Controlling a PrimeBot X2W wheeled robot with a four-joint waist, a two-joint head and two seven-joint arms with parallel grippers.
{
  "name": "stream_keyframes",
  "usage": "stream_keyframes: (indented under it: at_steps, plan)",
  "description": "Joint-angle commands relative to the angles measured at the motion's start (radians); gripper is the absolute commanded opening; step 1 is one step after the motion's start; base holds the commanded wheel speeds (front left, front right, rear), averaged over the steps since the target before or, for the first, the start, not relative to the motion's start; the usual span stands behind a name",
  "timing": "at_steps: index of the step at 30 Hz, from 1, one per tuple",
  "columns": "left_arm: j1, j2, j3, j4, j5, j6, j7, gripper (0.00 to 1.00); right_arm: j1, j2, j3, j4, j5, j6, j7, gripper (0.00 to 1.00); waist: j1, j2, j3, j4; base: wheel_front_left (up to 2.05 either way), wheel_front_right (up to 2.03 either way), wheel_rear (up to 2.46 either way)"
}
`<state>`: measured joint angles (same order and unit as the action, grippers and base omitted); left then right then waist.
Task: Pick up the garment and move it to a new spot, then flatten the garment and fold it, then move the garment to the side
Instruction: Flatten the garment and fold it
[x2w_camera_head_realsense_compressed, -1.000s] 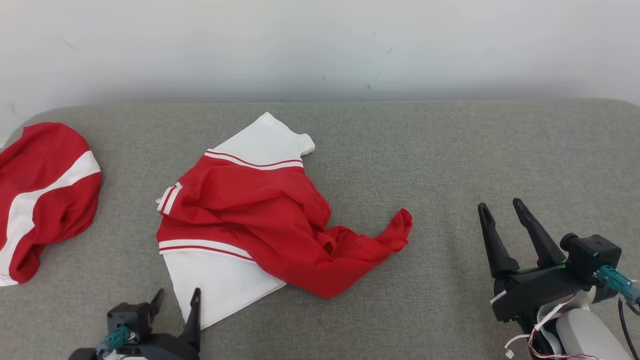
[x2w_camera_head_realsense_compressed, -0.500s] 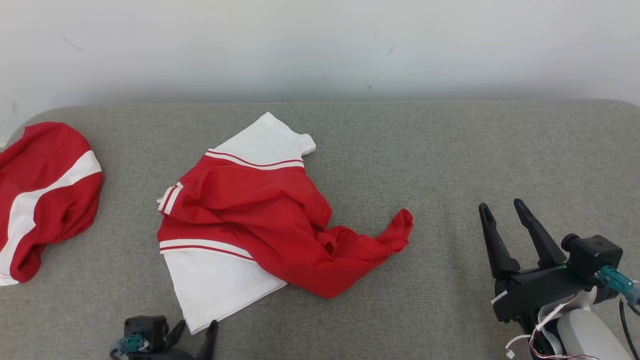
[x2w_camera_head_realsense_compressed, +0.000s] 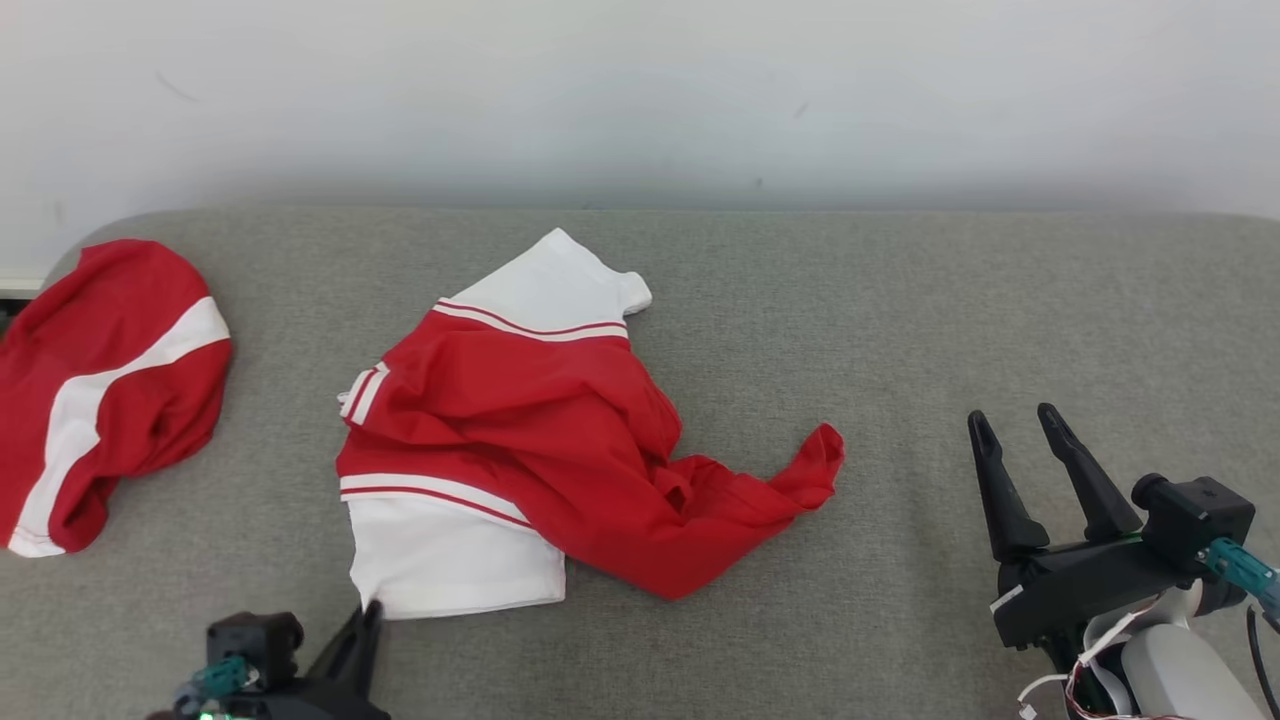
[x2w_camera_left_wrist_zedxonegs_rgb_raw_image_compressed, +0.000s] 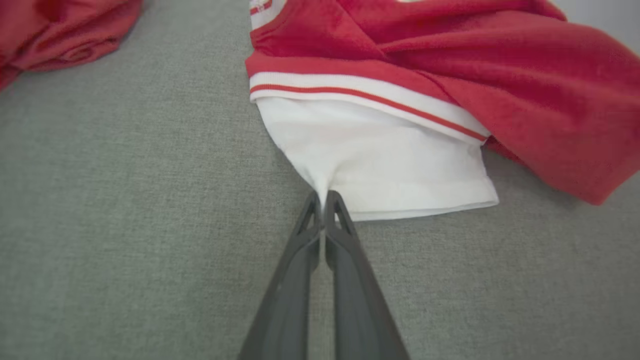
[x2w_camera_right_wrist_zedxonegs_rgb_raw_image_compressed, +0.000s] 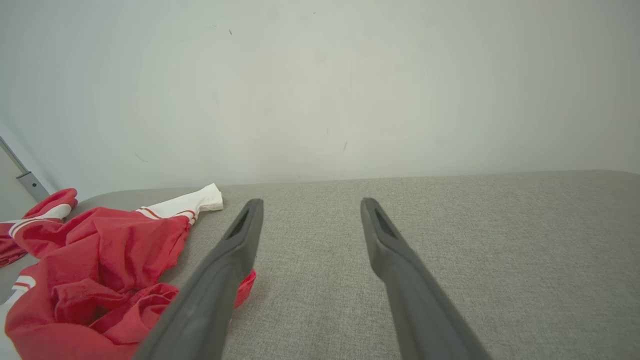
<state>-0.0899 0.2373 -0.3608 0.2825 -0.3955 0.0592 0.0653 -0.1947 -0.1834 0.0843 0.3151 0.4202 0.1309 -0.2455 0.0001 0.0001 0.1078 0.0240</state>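
Head view: red-and-white garment (x2w_camera_head_realsense_compressed: 520, 440) lies crumpled mid-table (x2w_camera_head_realsense_compressed: 900, 300), my right end effector (x2w_camera_head_realsense_compressed: 1010, 415) spread, well to its right. Left wrist view: left end effector (x2w_camera_left_wrist_zedxonegs_rgb_raw_image_compressed: 324, 197) pinching the garment's white hem corner. Right wrist view: right one splayed wide above the table.

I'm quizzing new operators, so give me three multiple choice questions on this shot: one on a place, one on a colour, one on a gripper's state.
1. Where on the grey surface does the second red-and-white garment lie? A, its left end; B, its right end; C, its middle.
2. What colour is the part of the middle garment pinched by the left gripper? A, red; B, white; C, grey.
3. How do the right gripper's jaws stand? A, shut on cloth; B, shut and empty; C, open and empty.
Answers: 1 A, it sits at the head view's left edge. 2 B, the jaws close on the white hem's corner. 3 C, the jaws stand apart over bare surface.
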Motion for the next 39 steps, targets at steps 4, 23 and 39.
stream_keyframes:
  at_steps: [4,23,39]
  plan:
    - [0.020,0.043,0.007,-0.092,0.014,0.016,0.024,0.00,0.015,-0.006,-0.012,0.004,-0.005,0.000,-0.003,1.00,-0.0001,-0.0001,-0.019,0.038,0.00,0.00,0.00]
    - [0.202,0.126,0.020,-0.458,-0.006,0.118,0.238,0.00,0.015,-0.001,-0.011,0.005,-0.009,0.000,0.005,1.00,-0.0001,-0.0001,-0.031,0.151,0.00,0.00,0.00]
    - [0.118,0.057,0.067,-0.251,-0.024,0.082,-0.056,1.00,0.012,-0.020,0.001,-0.002,-0.003,0.000,0.013,1.00,-0.0001,-0.0001,-0.035,0.132,0.00,0.00,0.00]
